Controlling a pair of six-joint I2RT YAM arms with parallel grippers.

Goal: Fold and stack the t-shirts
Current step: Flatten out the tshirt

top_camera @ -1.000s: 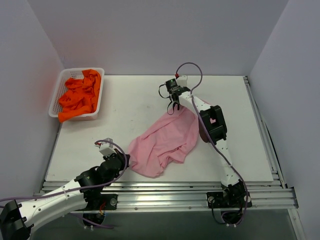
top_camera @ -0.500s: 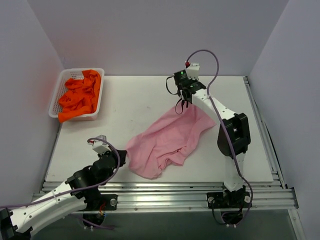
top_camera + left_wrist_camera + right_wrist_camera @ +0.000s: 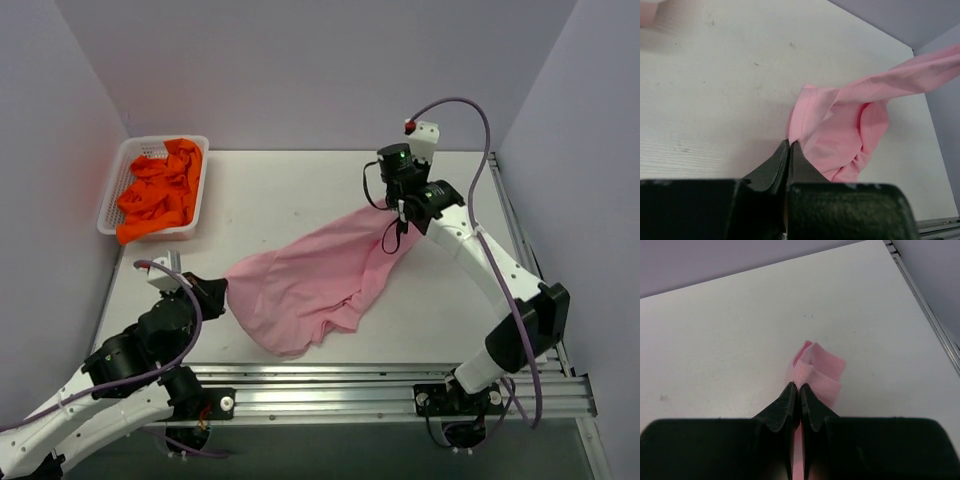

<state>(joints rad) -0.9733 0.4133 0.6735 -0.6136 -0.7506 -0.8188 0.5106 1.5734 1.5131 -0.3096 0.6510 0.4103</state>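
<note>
The pink t-shirt (image 3: 310,285) is held up over the middle of the bench (image 3: 280,190), drawn out between the two arms. Its upper edge runs in a nearly straight line from near-left to far-right, and the rest hangs below that line in loose folds, bunched toward the near edge of the bench.

The left arm (image 3: 130,350) reaches in from the near-left corner. Its jaws are closed together on the left end of the pink cloth. In the left wrist view the two dark tips meet with only a thin seam between them, and a fold of the pink t-shirt (image 3: 840,135) is pinched right at their point. From there a band of cloth rises away toward the upper right of that view.

The right arm (image 3: 480,260) arches over from the right side of the bench, its wrist pointing more level than down at the far-right end of the shirt. Its jaws are pressed tight as well, gripping that end. In the right wrist view a small crumpled tuft of the pink t-shirt (image 3: 817,372) sticks out just past the closed tips.

A white mesh basket (image 3: 115,190) sits at the far-left corner of the bench, well apart from the pink shirt. The orange t-shirts (image 3: 160,190) are heaped inside it, one fold draped over its near rim
</note>
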